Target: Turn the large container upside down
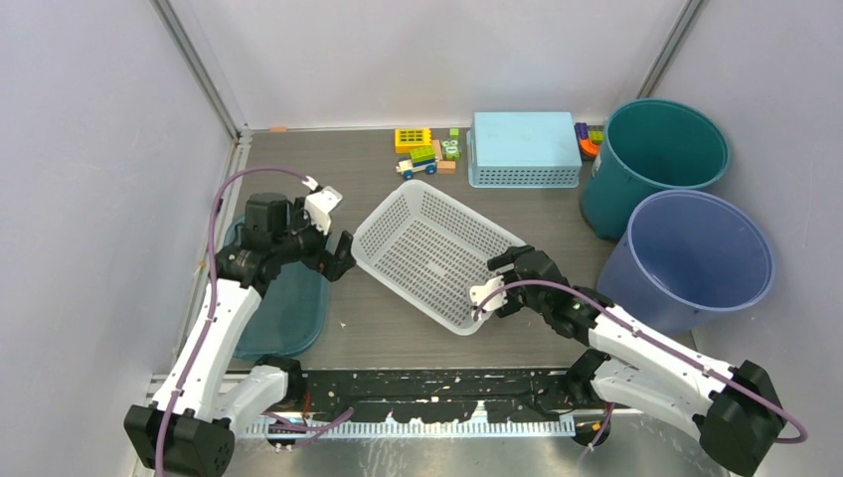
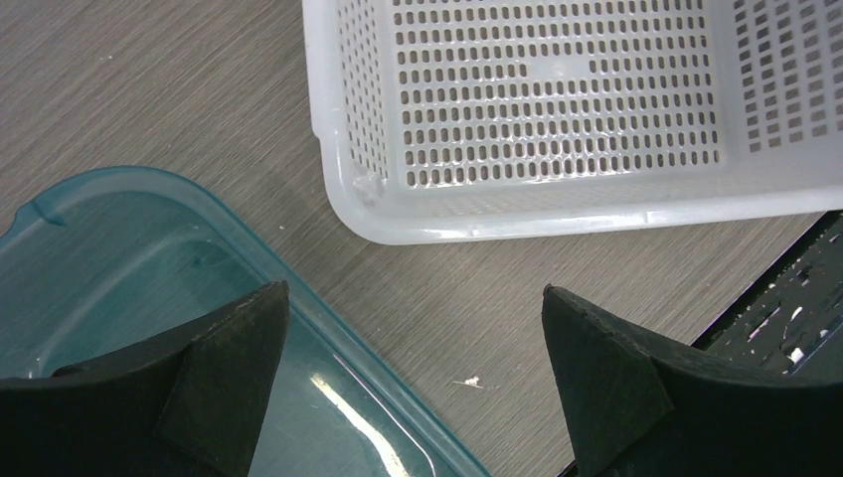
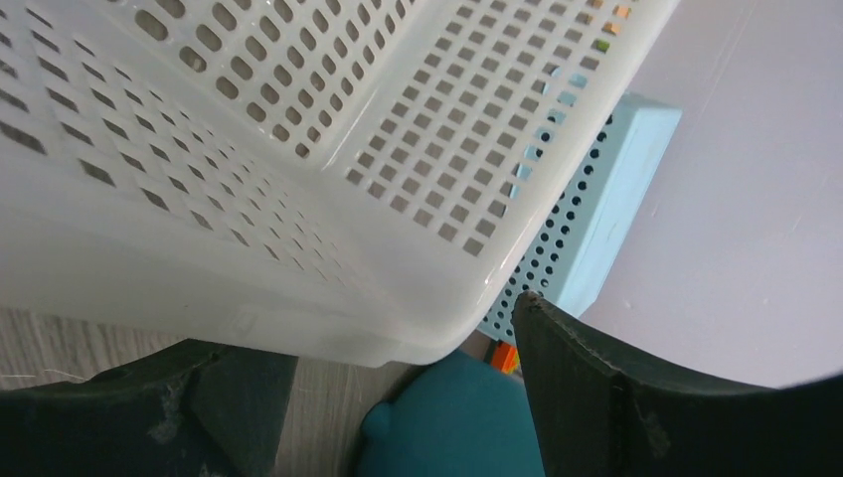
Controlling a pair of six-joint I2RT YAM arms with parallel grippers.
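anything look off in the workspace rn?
Mostly the white basket: it sits open side up, skewed diagonally to the table edges, its near right rim between the open jaws of the right gripper. The light blue basket at the back lies bottom up. Nothing spilled or broken shows.

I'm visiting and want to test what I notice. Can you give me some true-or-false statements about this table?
1. The white basket lies open side up. True.
2. The left gripper holds the white basket. False: it is open and apart from it.
3. Both buckets stand on the left. False: the teal bucket and the blue bucket stand on the right.
4. The right gripper has its fingers either side of the white basket's rim. True.
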